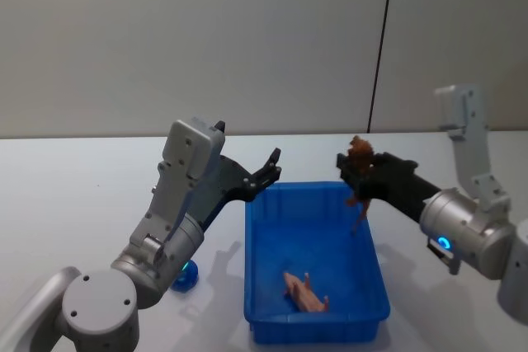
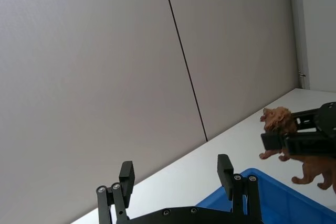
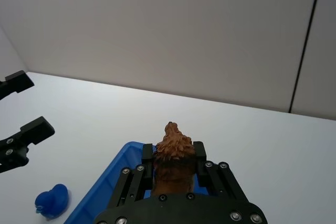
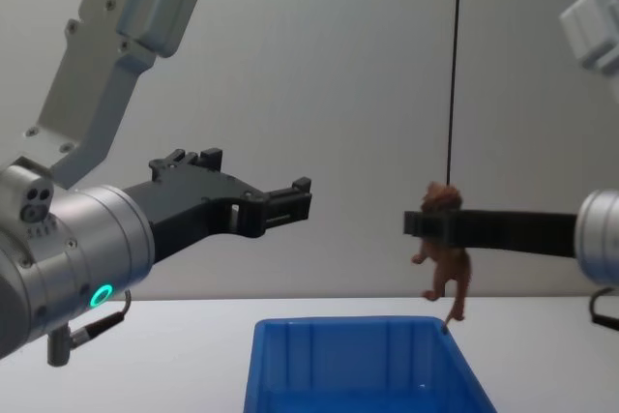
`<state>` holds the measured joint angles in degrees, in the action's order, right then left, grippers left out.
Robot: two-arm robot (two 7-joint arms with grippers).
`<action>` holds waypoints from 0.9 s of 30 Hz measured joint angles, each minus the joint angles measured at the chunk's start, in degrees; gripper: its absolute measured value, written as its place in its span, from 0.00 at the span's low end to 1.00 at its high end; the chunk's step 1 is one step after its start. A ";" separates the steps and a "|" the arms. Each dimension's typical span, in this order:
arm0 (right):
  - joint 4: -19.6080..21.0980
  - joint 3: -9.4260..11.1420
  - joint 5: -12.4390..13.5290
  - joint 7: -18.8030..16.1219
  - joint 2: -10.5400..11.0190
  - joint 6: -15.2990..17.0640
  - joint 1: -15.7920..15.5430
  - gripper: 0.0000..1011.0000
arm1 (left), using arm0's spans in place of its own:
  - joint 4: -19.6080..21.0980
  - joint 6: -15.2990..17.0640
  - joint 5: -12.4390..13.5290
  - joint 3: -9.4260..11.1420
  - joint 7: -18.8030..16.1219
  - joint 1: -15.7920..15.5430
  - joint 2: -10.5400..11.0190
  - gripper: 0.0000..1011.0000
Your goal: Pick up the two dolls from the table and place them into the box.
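Your left gripper (image 1: 271,169) hangs open above the far-left corner of the bright blue plastic bin (image 1: 252,286). Right gripper (image 1: 356,175) clamps small brown plastic lion (image 1: 360,152) over the far-right corner; placing step, so you likely release next. Round smooth blue toy (image 1: 185,276) waits beside the left wall.

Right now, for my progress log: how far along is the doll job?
Done: one small pinkish toy lies in the blue box. In hand: the right end effector is shut on the brown plastic lion, hanging above the box's far right corner, unreleased. Left to do: release the lion into the box; the smooth blue toy sits on the table beside the box; the left end effector hovers open.
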<state>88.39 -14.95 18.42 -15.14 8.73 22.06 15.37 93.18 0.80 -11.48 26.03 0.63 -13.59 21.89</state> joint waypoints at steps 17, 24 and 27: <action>-6.23 -2.06 -2.40 -2.58 -2.00 1.27 2.45 0.60 | 0.00 0.00 0.00 0.00 0.00 0.00 0.00 0.99; -7.67 -2.48 -3.09 -3.00 -2.21 1.27 2.71 0.82 | 0.00 0.00 0.00 0.00 0.00 0.00 0.00 0.99; -7.84 -2.55 -3.21 -3.13 -2.21 0.99 2.71 0.90 | 0.00 0.00 0.00 0.00 0.00 0.00 0.00 0.99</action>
<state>80.55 -17.50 15.20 -18.27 6.52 23.06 18.08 93.18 0.80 -11.48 26.03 0.63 -13.59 21.89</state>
